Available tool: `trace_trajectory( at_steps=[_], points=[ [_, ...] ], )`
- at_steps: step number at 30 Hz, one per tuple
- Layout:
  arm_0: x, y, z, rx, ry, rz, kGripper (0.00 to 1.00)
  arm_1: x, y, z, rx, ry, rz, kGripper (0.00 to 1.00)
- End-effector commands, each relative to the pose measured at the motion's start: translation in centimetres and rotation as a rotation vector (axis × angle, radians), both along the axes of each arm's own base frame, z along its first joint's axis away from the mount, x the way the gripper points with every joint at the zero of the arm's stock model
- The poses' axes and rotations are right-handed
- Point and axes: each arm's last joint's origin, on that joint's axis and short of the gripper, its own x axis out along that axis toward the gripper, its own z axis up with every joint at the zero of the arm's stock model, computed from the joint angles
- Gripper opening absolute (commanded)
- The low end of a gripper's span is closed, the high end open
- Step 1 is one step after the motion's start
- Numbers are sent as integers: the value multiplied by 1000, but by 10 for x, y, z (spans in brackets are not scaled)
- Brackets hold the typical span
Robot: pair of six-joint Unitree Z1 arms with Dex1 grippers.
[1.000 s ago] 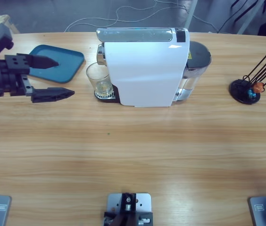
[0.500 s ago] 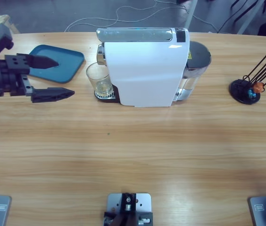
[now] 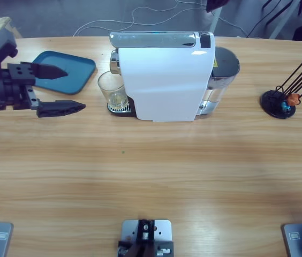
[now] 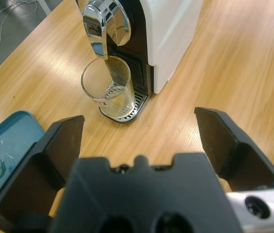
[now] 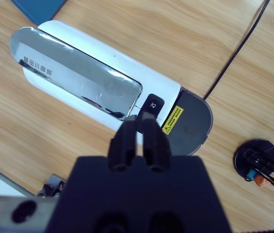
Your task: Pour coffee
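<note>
a white coffee machine point(image 3: 164, 80) stands on the far half of the long wooden table point(image 3: 151, 171), its chrome lid point(image 5: 76, 73) facing upward. a small clear glass tumbler point(image 3: 111, 90) sits on the drip grille point(image 4: 138, 99) directly beneath the chrome spout point(image 4: 102, 24); in the left wrist view only a faint pale trace shows at the bottom of the glass, and no dark coffee can be made out in it. a blue tray point(image 3: 65, 69) lies on the table to the side of the machine, just beyond the tumbler. the left gripper point(image 3: 60, 88) enters from the side edge in the high view, its two black jaws spread wide and holding nothing, pointing toward the tumbler yet apart from it; one jaw overlaps the tray's edge, the other the bare wood. the right gripper point(image 5: 139, 133) is above the machine, looking down on it, its jaws pressed together with nothing between them, their tips in line with the small button point(image 5: 154, 104) beside the lid. a yellow warning label point(image 5: 172, 119) sits on the dark water tank point(image 3: 226, 64) at the machine's rear. a black capsule stand point(image 3: 278, 103) with thin rods, holding blue and orange capsules, is well apart at the table's other end.
</note>
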Motion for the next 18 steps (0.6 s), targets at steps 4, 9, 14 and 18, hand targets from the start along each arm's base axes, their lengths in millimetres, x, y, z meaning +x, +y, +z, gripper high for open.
trace_trajectory(
  at_steps=[4, 9, 14, 18],
  points=[
    [0, -4, -17, 25, 56, -5, 982, 20, 20, -50, -69, 124, 19, 0],
    [0, -4, -16, 23, 54, -5, 982, 23, 20, -54, -82, 127, 6, 0],
    [1, -4, -18, 26, 59, -6, 982, 27, 17, -57, -94, 127, -8, 0],
    [1, -4, -18, 28, 61, -5, 982, 28, 17, -65, -114, 146, -6, 0]
  ],
)
